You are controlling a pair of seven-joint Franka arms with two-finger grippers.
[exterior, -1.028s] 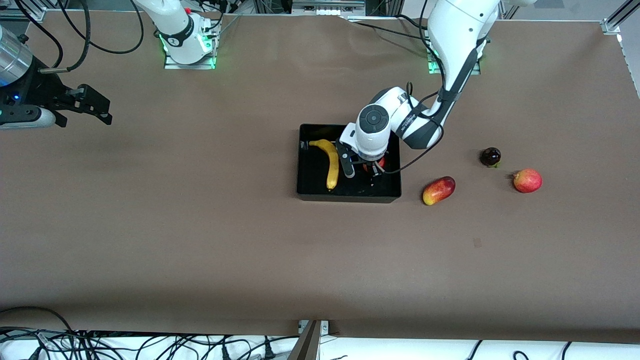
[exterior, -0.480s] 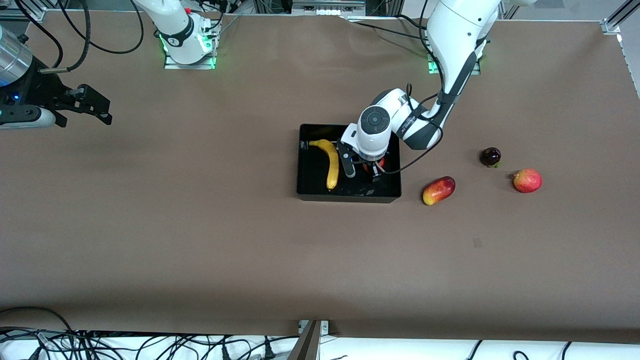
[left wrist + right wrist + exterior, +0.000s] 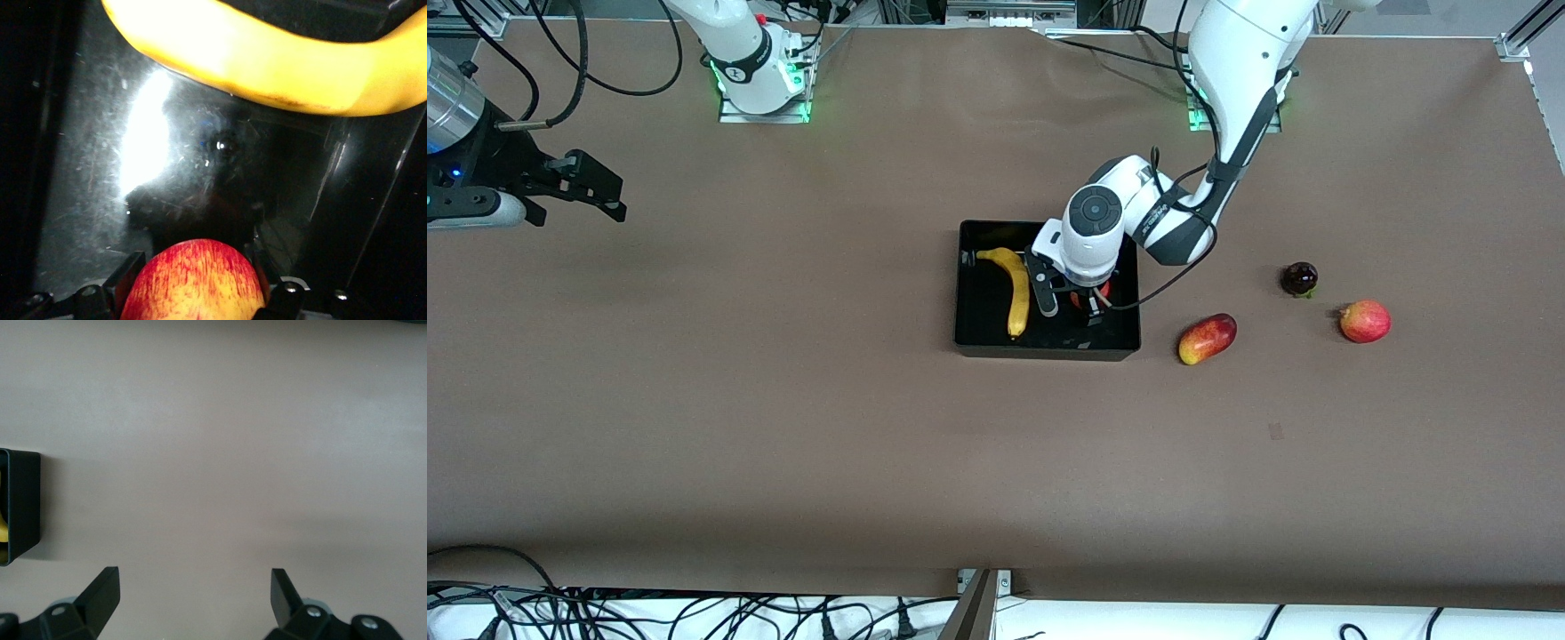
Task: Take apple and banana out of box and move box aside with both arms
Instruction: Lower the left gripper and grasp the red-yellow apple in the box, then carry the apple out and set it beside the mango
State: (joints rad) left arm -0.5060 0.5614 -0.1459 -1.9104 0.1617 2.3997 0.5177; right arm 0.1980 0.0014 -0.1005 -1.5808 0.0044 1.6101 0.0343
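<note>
The black box [image 3: 978, 342] stands mid-table. The yellow banana [image 3: 1016, 289] lies in it, toward the right arm's end. My left gripper [image 3: 1080, 307] is down inside the box beside the banana, shut on the red-and-yellow apple [image 3: 1103, 290], which the wrist mostly hides. In the left wrist view the apple [image 3: 193, 280] sits between my fingers [image 3: 130, 267] just over the glossy box floor [image 3: 100, 167], with the banana [image 3: 267, 60] close by. My right gripper [image 3: 609, 200] waits, open and empty, over bare table at the right arm's end; it is also open in the right wrist view [image 3: 193, 587].
An oblong red-yellow fruit [image 3: 1207, 338] lies on the table beside the box, toward the left arm's end. A dark purple round fruit [image 3: 1299, 278] and a round red fruit [image 3: 1365, 321] lie farther toward that end. The box's corner [image 3: 23, 503] shows in the right wrist view.
My left wrist has shifted very slightly over the box with the apple now in its fingers. The right arm has not moved.
</note>
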